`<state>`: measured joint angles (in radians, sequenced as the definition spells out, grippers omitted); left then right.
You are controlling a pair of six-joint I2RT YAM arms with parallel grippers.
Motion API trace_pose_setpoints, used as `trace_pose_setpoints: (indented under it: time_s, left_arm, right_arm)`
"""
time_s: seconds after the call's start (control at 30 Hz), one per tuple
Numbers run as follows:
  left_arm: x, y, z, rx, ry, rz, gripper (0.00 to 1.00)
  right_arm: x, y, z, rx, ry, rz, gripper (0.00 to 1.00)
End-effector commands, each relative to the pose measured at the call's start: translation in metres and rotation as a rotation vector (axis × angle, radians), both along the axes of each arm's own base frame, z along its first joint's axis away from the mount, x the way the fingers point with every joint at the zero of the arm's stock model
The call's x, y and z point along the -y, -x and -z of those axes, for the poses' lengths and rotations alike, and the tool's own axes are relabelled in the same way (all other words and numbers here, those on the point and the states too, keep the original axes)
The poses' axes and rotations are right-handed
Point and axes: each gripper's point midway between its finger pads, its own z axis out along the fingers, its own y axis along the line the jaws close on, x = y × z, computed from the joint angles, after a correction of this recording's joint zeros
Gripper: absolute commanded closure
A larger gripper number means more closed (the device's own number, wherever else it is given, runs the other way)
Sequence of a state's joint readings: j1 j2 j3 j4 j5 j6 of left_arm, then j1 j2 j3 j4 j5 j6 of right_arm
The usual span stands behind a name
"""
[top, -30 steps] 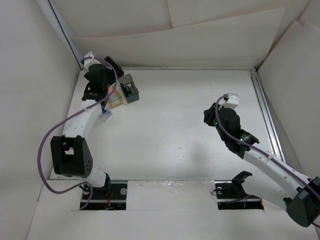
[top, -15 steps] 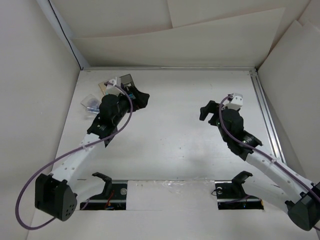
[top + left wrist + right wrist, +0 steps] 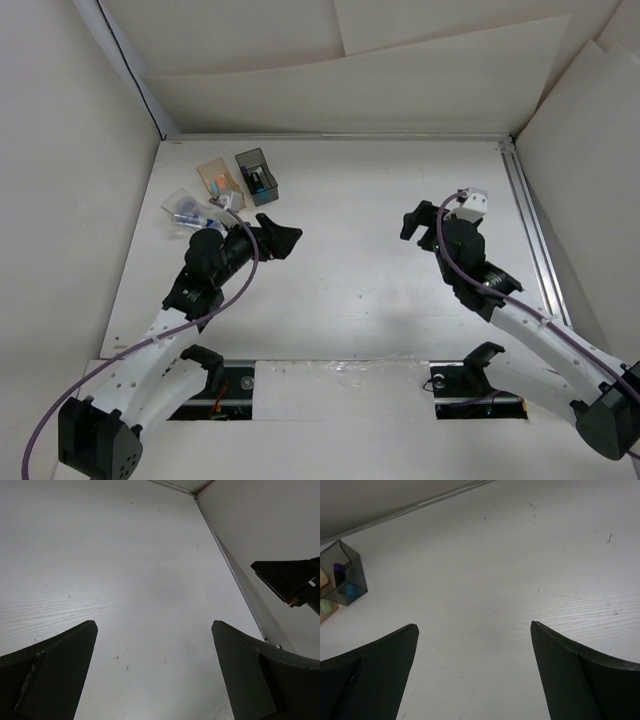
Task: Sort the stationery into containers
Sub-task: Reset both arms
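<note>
dark grey box (image 3: pixel 244 160) stands at the far left of the bench (image 3: pixel 360 270), upright. the right wrist view shows a purple piece (image 3: pixel 338 570) and a blue piece (image 3: pixel 351 591) inside it, seen through the smoky wall.

amber box (image 3: pixel 207 168) is just beside it on the left, touching or nearly so. something pale lies inside, too small to name.

clear shallow box (image 3: pixel 170 205) is next, left and a little nearer than the amber one. a small purple-blue item (image 3: pixel 187 212) sits in it; no more detail can be made out.

all three boxes form a short row angled toward the far left corner. no loose stationery can be made out on the open bench.

left pincer (image 3: pixel 280 233) hangs just near-right of the row, closest to the dark grey box but apart from it. its jaws are spread wide and grasp nothing. it faces away from the boxes toward the middle of the bench; its own camera shows only bare bench between the fingers and the other arm's tip at the right edge.

right pincer (image 3: pixel 415 228) is well apart from the boxes, on the right half of the bench. its jaws are released and empty. it faces left; its camera catches the dark grey box at the far left edge of view, with a sliver of the amber box below it.

white panels (image 3: pixel 330 80) wall in the bench on three sides.
</note>
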<state>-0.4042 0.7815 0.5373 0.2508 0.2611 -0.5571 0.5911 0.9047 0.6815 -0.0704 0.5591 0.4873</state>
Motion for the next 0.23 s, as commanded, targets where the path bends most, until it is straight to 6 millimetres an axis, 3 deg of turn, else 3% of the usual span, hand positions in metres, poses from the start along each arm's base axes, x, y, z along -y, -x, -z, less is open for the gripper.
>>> trace_pose_setpoints:
  time_s: [0.0,0.2]
  left_arm:
    - [0.007,0.012,-0.011,0.066,0.018,0.075,0.00]
    - [0.008,0.016,-0.004,0.054,0.006,0.090,0.00]
  right_arm:
    - [-0.002,-0.002,-0.004,0.041,-0.023,0.018,0.00]
    - [0.001,0.001,0.004,0.037,-0.013,0.030,0.00]
